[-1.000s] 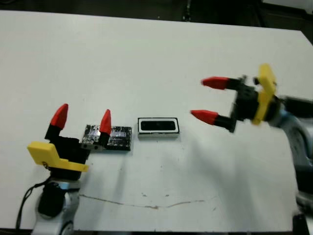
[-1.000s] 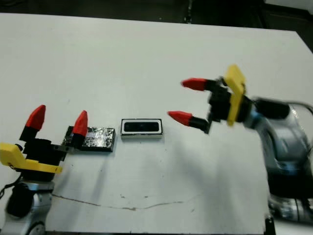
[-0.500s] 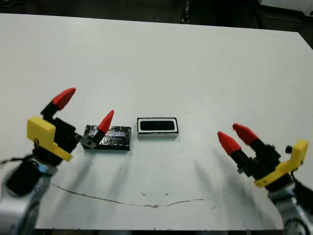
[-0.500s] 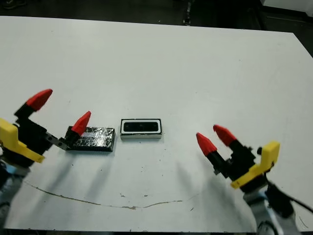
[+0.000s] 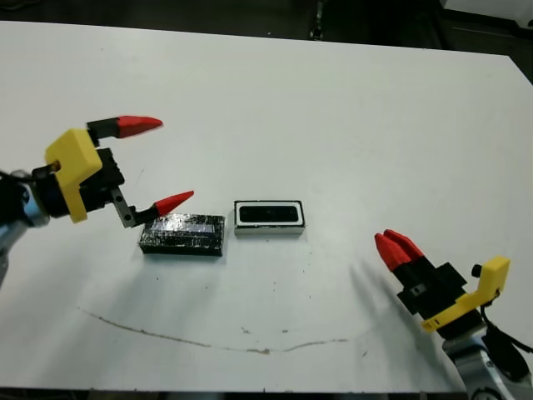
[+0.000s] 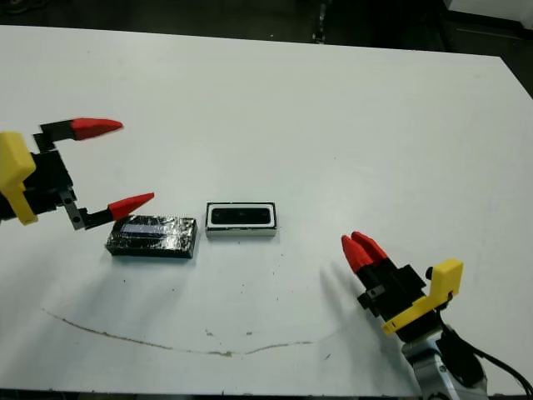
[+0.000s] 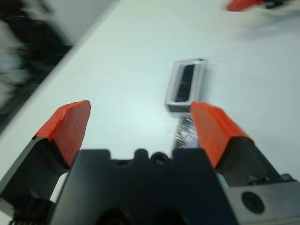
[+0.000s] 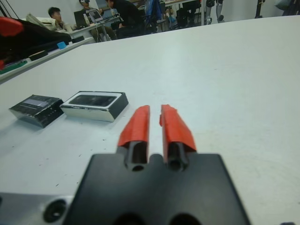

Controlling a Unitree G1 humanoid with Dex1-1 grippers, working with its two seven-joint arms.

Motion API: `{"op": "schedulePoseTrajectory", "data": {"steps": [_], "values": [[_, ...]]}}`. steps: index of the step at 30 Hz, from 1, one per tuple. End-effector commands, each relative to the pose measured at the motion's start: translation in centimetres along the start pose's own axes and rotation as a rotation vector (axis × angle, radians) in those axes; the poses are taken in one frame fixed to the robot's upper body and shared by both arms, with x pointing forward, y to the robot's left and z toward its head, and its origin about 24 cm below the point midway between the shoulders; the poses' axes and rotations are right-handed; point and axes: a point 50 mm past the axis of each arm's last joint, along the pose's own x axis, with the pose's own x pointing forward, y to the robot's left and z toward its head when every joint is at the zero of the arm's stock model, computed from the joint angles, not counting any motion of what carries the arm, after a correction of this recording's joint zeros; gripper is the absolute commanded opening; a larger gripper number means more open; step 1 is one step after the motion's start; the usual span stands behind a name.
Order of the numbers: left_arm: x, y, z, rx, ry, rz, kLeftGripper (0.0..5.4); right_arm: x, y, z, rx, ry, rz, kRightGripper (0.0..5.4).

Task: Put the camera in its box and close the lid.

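Two tools are in sight, each with two red-tipped fingers. Nearest is the right tool (image 5: pixel 401 248), low over the near right part of the white counter (image 5: pixel 333 117); its two fingers lie pressed almost together, with only a thin slit between them, and nothing is gripped. It is well apart from the task's things. Farther in and to the left lie two small rectangular pieces side by side, nearly touching at their short ends. One is the box (image 5: pixel 269 218), a single shallow tray with white walls, and in it rests one dark bar, the camera (image 5: pixel 268 214), filling most of the tray's inside. The other, on the box's left, is the one lid (image 5: pixel 182 235), a black slab with a crinkly silvery top, lying flat on the counter and not on the box. Just beyond and to the left of the lid hangs the left tool (image 5: pixel 148 163), spread wide with its two fingers far apart and holding nothing; its lower fingertip sits above the lid's far left edge, though whether it touches cannot be told. One thin brownish line (image 5: pixel 208 342) runs across the counter near the front edge.
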Motion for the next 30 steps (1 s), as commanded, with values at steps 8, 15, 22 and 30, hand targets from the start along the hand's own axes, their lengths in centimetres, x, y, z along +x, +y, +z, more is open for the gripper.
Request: {"op": "schedulePoseTrajectory", "data": {"steps": [8,15,22,30], "values": [[1.1,1.1,-1.3,-0.066,-0.038,-0.349,5.4,-0.2,-0.1,0.0,-0.042,0.029,-0.038,0.01],[1.5,0.5,-1.6,-0.067,-0.064,-0.401,5.4,-0.2,-0.1,0.1,-0.041,0.022,-0.046,0.01],[2.1,-0.1,-2.0,-0.011,0.014,-0.416,5.4,-0.2,-0.1,0.1,-0.036,0.021,-0.038,0.01],[3.1,-0.8,-3.4,-0.055,0.138,-0.412,5.4,-0.3,-0.1,0.2,-0.013,0.015,-0.021,0.01]]}}
